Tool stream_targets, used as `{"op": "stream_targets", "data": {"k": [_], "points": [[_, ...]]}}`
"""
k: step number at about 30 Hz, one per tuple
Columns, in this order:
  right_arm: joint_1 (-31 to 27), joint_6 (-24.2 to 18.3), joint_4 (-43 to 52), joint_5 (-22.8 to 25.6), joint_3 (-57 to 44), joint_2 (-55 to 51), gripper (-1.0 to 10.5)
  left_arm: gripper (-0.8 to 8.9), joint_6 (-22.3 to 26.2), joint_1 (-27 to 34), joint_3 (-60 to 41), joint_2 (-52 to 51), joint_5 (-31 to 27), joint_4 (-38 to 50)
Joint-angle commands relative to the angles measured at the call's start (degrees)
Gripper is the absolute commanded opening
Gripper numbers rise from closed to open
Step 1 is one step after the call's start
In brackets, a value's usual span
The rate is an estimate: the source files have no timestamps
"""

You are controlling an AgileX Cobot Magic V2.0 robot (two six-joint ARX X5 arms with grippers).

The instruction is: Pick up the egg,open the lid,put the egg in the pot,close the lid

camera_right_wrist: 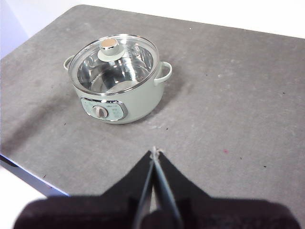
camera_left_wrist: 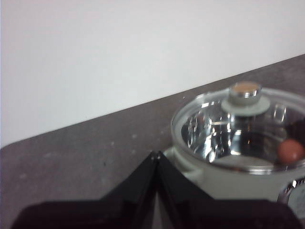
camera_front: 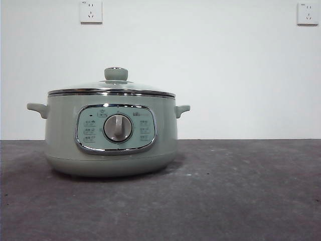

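Front view: pot sits left of centre on the grey table, lid seated on its rim, no arm in frame. Left wrist view: left gripper jaws pressed together, empty, just beside the pot; egg visible through the glass, inside the pot. Right gripper also closed on nothing, well apart from the pot, above bare table.

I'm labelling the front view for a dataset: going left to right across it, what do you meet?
Pot's left side handle → wall socket → lid knob → control dial → pot's right side handle → second wall socket.
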Motion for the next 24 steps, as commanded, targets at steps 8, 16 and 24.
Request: {"op": "stream_targets", "data": {"k": [8, 16, 24], "points": [[0.04, 0.63, -1.38, 0.24, -0.35, -0.15, 0.0, -0.04, -6.6, 1.2, -17.84, -9.99, -2.45, 6.27], [0.04, 0.63, -1.4, 0.24, -0.35, -0.15, 0.0, -0.04, -10.36, 1.2, -25.38, -17.79, -6.47, 6.34], [0.04, 0.61, -1.4, 0.26, -0.35, -0.15, 0.0, -0.04, -11.98, 1.51, -26.67, -19.15, -6.29, 3.69]]}}
